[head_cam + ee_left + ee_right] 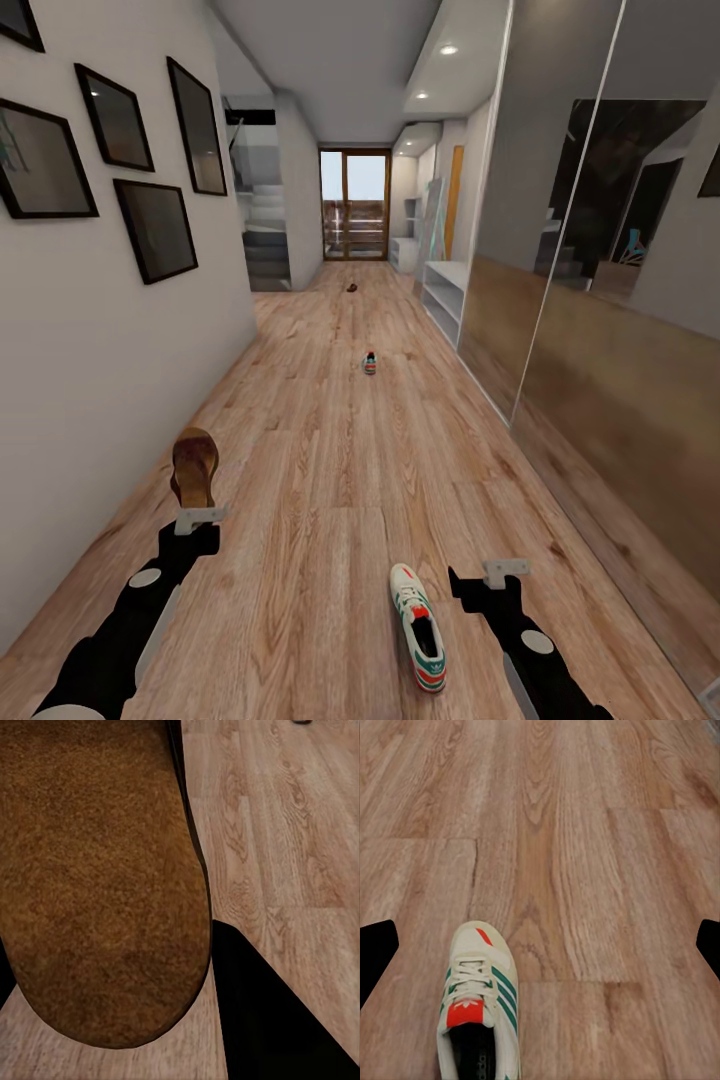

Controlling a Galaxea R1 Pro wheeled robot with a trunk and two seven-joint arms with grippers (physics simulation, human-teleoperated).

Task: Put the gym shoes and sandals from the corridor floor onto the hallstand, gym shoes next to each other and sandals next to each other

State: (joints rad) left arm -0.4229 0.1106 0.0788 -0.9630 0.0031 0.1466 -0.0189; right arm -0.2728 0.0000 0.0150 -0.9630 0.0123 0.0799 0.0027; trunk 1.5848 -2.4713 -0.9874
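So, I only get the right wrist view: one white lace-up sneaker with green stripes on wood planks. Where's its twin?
Observer: The second white green-striped sneaker lies farther down the corridor, mid-floor.
Operator: And the other arm?
Observer: The left jaws are shut on a dark brown leather sandal with a tan footbed, held upright.
Operator: Another sandal?
Observer: A small dark shape far off near the glass door, likely; too small to tell.
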